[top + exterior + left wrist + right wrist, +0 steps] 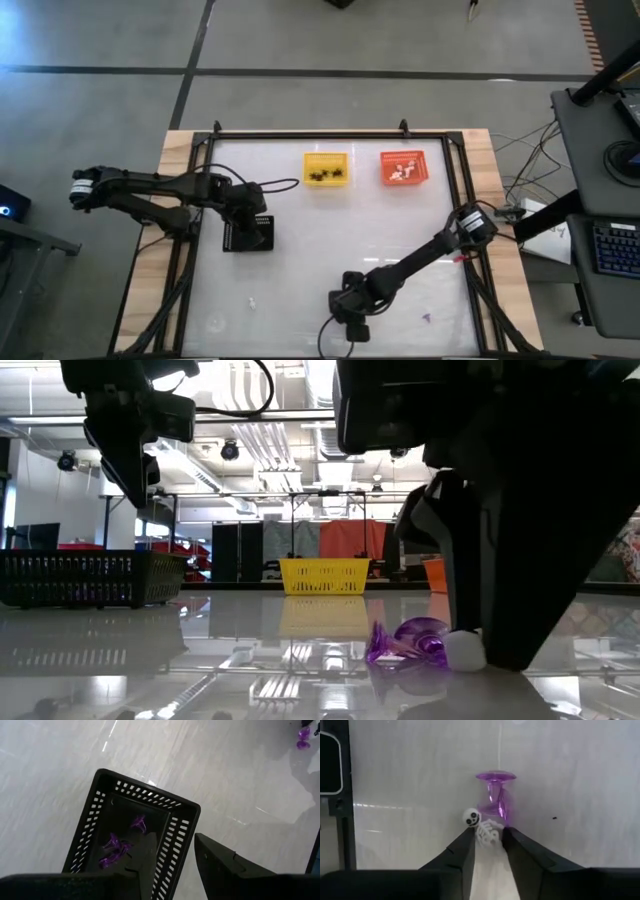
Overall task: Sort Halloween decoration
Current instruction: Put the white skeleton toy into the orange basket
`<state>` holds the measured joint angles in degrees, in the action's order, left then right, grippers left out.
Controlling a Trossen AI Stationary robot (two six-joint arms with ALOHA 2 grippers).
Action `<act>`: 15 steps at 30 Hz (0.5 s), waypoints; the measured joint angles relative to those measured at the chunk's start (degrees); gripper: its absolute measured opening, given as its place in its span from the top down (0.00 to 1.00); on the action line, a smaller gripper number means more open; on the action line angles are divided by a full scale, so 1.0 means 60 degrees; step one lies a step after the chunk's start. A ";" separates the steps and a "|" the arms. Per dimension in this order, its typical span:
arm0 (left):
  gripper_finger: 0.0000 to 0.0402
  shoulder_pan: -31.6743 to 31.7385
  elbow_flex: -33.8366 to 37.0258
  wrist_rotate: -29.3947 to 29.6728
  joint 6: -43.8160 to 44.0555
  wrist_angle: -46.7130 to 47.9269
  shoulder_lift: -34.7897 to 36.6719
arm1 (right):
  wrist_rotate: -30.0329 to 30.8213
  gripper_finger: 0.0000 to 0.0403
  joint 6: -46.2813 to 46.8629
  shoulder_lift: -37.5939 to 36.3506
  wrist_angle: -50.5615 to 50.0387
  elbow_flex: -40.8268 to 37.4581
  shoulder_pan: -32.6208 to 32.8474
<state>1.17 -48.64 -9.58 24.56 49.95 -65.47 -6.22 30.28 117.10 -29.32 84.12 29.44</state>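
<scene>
Right tool (487,842): down low at the near edge of the tabletop (330,230), fingers either side of a white skeleton trinket (482,827); torso sits between the tips, skull pokes out beside one. Can't tell if it's clamped yet or just straddling.
Purple trinket (496,795): on the tabletop, touching the skeleton on its far side, flat disc end facing away from the tool.
Other strays: tiny white bit (252,300) near-left, purple bit (427,318) near-right.
Left tool (172,862): fingers apart, nothing in them, hovering above the black basket (172,837).
Black basket: mid-left, purple trinkets (117,847) inside.
Yellow basket (326,168): far side, black trinkets in it.
Orange basket (403,168): just right of yellow, white trinkets in it.
</scene>
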 joint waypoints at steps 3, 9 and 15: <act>0.71 0.0000 0.0000 0.0000 -0.0002 0.0007 0.0000 | -0.0042 0.78 0.0305 0.0096 -0.0011 0.0017 -0.0005; 0.71 -0.0002 0.0004 0.0000 -0.0004 0.0038 0.0000 | -0.0215 0.95 0.0897 -0.0011 -0.0075 0.0004 -0.0040; 0.71 -0.0004 0.0004 -0.0004 -0.0067 0.0267 0.0000 | -0.0288 0.97 0.1626 -0.0361 -0.0764 -0.0030 -0.0158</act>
<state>1.15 -48.62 -9.61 24.15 51.55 -65.47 -7.95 40.04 114.93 -33.90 83.95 28.49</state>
